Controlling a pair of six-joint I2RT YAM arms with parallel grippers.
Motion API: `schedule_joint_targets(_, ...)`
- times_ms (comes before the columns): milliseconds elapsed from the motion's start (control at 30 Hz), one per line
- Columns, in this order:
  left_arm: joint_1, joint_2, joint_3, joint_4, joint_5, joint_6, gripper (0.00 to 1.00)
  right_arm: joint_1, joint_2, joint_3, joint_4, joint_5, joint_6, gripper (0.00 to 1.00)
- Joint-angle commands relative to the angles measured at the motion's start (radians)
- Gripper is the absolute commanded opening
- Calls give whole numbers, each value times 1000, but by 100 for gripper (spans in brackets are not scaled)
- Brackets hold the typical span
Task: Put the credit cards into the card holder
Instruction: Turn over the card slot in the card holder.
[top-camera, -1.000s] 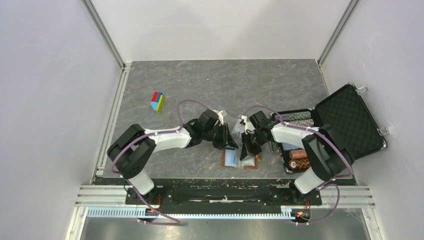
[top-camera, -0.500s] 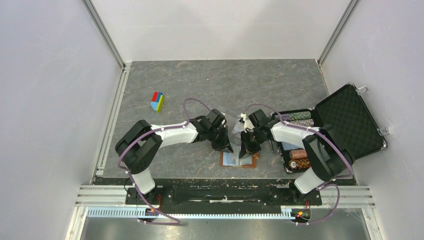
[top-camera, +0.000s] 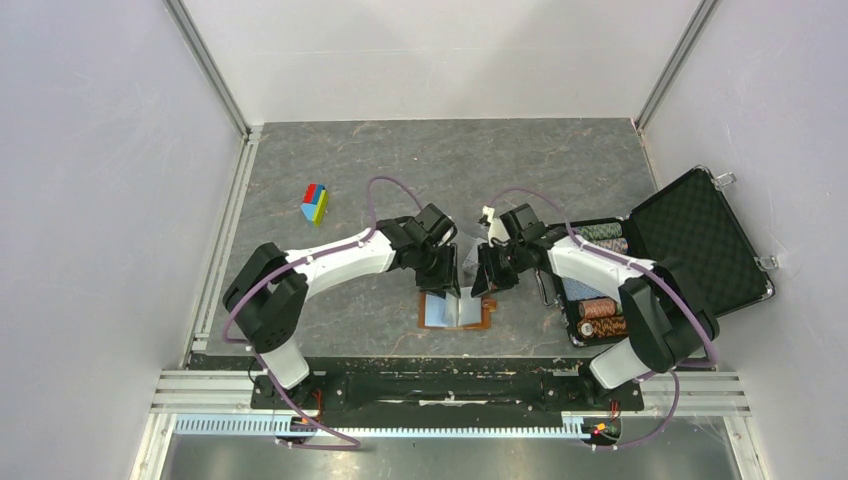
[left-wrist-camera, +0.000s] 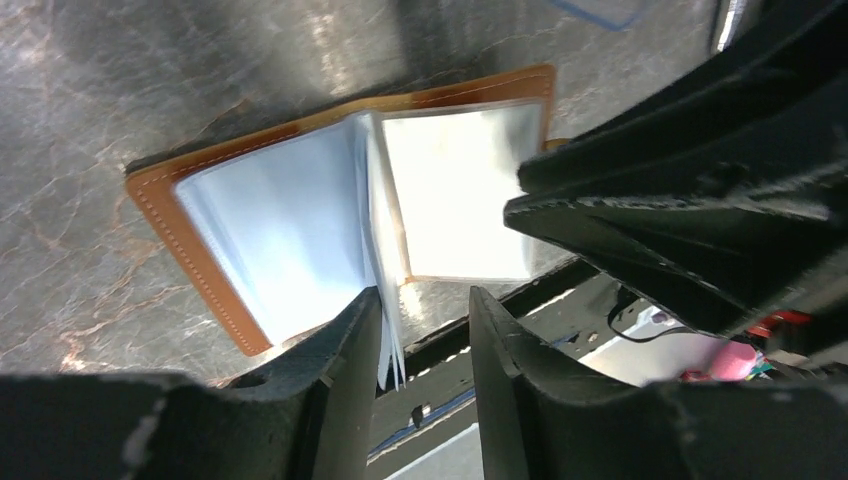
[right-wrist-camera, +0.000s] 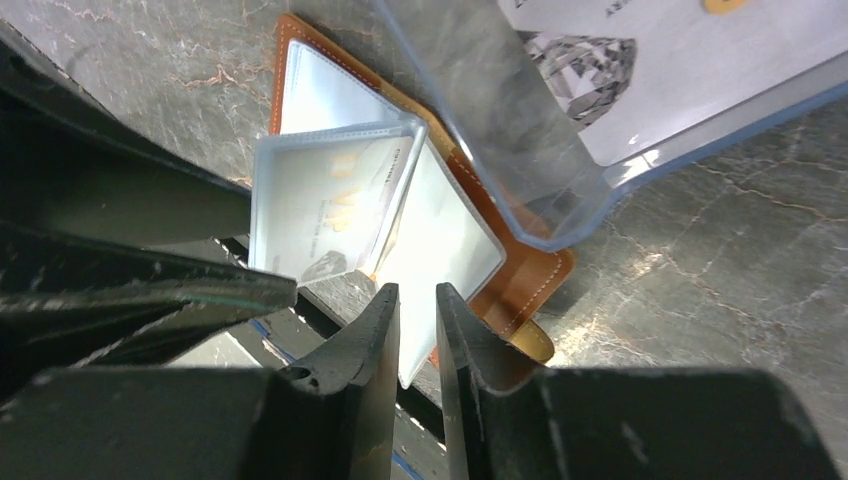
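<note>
The brown card holder lies open near the table's front edge, its clear sleeves fanned out. It also shows in the left wrist view and the right wrist view. One raised sleeve holds a pale credit card. Another credit card lies in the clear plastic tray just behind the holder. My left gripper is open over the spine, with sleeve edges against its left finger. My right gripper is nearly shut over the right page, and I see nothing gripped.
A big black foam-lined case stands open at the right with stacks of poker chips inside. A small coloured block sits at the left. The black rail runs just in front of the holder.
The left gripper and the open card holder have shifted slightly to the left along the front edge. The left arm has turned its gripper.
</note>
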Motion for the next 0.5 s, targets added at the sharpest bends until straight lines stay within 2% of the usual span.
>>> schedule_joint_targets(0,-23,18,84,-4,52,51,44,-27,-38,8,14,4,6,23)
schedule_joint_targets(300,-55,133,110,138,196,-12,44,-110,-67,-6,9,-3,-1,23)
schedule_joint_targets(467,-66,200,129,189,240,-32,44,-136,-71,8,-7,6,-18,32)
